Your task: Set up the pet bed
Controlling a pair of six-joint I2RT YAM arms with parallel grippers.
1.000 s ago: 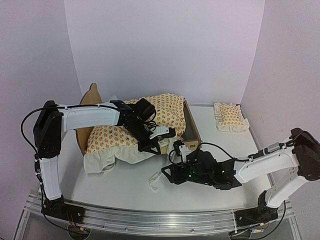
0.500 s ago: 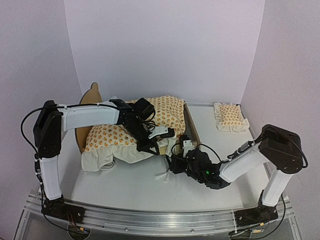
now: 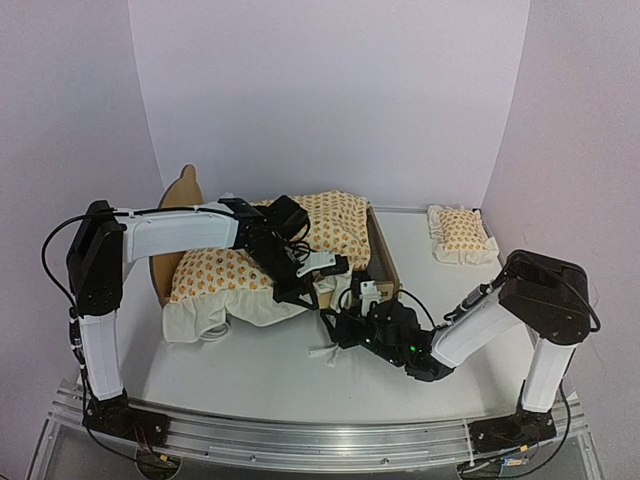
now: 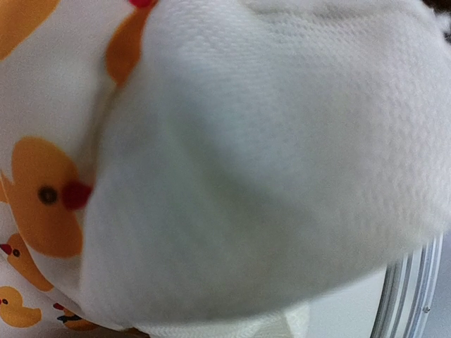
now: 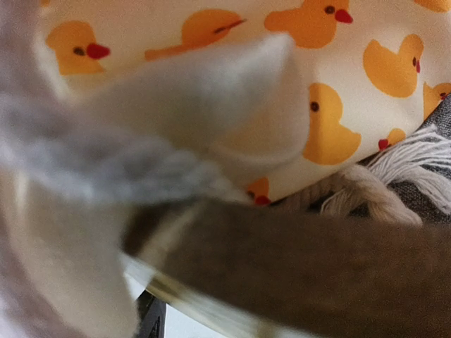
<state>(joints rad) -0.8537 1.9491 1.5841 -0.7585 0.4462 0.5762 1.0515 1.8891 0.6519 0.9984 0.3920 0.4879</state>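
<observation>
Both crowd the pet bed [image 3: 384,260] rail: left pincer [image 3: 302,291] nips the cushion [image 3: 215,272] edge (right pincer [image 3: 336,325]: cannot tell).

Both arms I drive share one build.

Left arm [image 3: 180,232]: white tube links and black joint housings. A thin black cable [image 3: 45,255] arcs beside the shoulder block [image 3: 95,262].

Left gripper [image 3: 305,292]: black body, with one white plastic piece on its side.

Right arm [image 3: 480,325]: same white link, with a bulky black elbow housing [image 3: 545,295].

Right gripper [image 3: 335,325]: black, with a white block on top. Small green lights [image 3: 412,348] glow on the wrist body behind it.

Bases [image 3: 125,415]: black blocks. I see red-orange wiring [image 3: 160,462] at their feet.
</observation>
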